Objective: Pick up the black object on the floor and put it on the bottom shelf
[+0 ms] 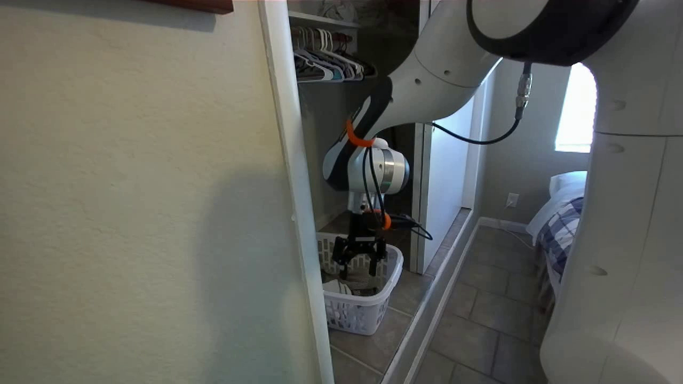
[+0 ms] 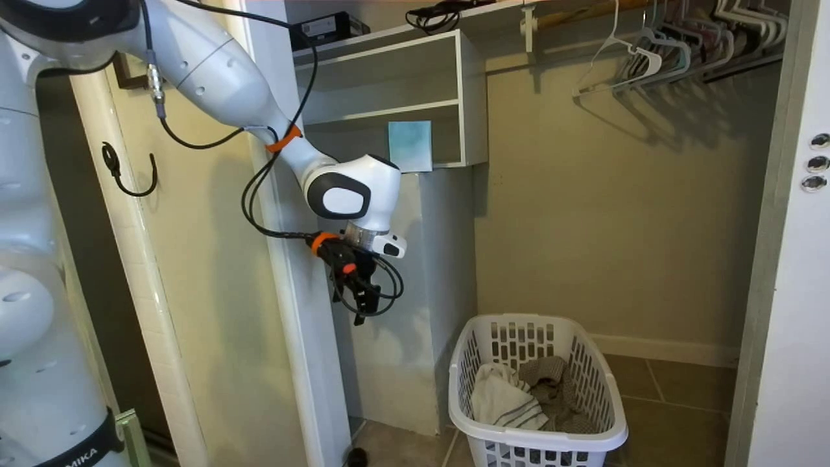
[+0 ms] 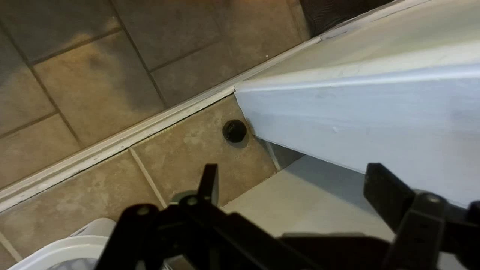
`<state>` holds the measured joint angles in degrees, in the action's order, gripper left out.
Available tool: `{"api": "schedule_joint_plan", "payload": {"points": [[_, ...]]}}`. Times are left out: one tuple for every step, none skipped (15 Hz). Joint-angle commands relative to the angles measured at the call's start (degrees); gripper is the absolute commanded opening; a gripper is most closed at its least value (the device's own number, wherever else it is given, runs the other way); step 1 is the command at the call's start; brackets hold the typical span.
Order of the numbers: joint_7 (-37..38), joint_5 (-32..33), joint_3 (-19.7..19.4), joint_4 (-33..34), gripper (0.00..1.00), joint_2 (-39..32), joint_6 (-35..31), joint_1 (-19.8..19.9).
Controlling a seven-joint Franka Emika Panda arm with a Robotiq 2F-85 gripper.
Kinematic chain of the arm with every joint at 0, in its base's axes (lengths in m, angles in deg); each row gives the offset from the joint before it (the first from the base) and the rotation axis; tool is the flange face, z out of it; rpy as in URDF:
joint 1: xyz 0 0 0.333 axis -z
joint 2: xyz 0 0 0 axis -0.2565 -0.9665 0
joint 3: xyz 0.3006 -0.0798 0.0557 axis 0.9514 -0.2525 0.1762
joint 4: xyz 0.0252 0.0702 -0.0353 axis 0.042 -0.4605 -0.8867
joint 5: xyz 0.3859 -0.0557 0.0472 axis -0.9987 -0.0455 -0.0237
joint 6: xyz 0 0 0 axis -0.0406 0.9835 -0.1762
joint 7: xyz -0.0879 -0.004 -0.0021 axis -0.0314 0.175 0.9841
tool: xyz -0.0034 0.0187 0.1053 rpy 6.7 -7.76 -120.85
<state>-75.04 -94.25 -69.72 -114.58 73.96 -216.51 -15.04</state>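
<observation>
Black two-finger gripper point(image 3: 293, 168): spread wide, holding nothing, well above the tan tiled floor point(image 3: 187, 157); bring it together too soon and you will likely shove rather than straddle.
Slack black cables point(image 2: 285, 235): they loop beside the gripper; a tight swing past any corner could snag them.
White-painted door post point(image 3: 337, 123): crowding the right of your wrist view; descend at this spread and the finger on that side could strike it.
Small rounded black object point(image 3: 234, 131): on the floor, just beside the post's foot; it looks off-centre for the fingers, so a straight drop may miss, and one finger touching first could tip or roll it. You cannot judge its height from above.
Narrow white sill strip point(image 3: 120, 141): left of the object in your wrist view, apparently a step's edge; a sideways shove could send the object over.
White plastic lattice laundry basket point(image 2: 545, 440): to the right in an exterior view, white striped cloth point(image 2: 506, 399) inside; a low swing that way might catch its rim.
White bottom shelf point(image 2: 449, 165): probably the lower board of the box-shaped white unit point(image 2: 474, 110), far back; a light-blue square card point(image 2: 410, 146) shows across its opening, and arriving too low could make you ram either.
</observation>
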Motion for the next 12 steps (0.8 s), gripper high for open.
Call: {"api": "schedule_joint_plan", "payload": {"points": [[0.16, 0.13, 1.57, 0.07, 1.00, 0.13, 0.03, 1.58], [0.16, 0.09, 1.55, 0.10, 1.00, 0.27, 0.03, 1.57], [0.15, 0.05, 1.55, 0.11, 1.00, 0.36, 0.03, 1.56], [0.15, 0.04, 1.55, 0.13, 1.00, 0.37, 0.03, 1.56], [0.15, 0.02, 1.55, 0.14, 1.00, 0.37, 0.03, 1.56], [0.15, 0.01, 1.55, 0.14, 1.00, 0.37, 0.03, 1.56], [0.15, 0.01, 1.55, 0.14, 1.00, 0.37, 0.03, 1.56], [0.15, 0.01, 1.55, 0.14, 1.00, 0.37, 0.03, 1.56], [0.15, 0.01, 1.55, 0.14, 1.00, 0.37, 0.03, 1.56], [2.65, -1.08, 1.31, 1.17, 1.00, -2.95, -0.01, 1.88], [4.37, -1.81, 1.32, 1.48, 1.00, -4.83, -0.20, 2.15], [6.83, -1.94, 1.48, 1.79, 1.00, -7.44, 0.02, 2.26]]}}
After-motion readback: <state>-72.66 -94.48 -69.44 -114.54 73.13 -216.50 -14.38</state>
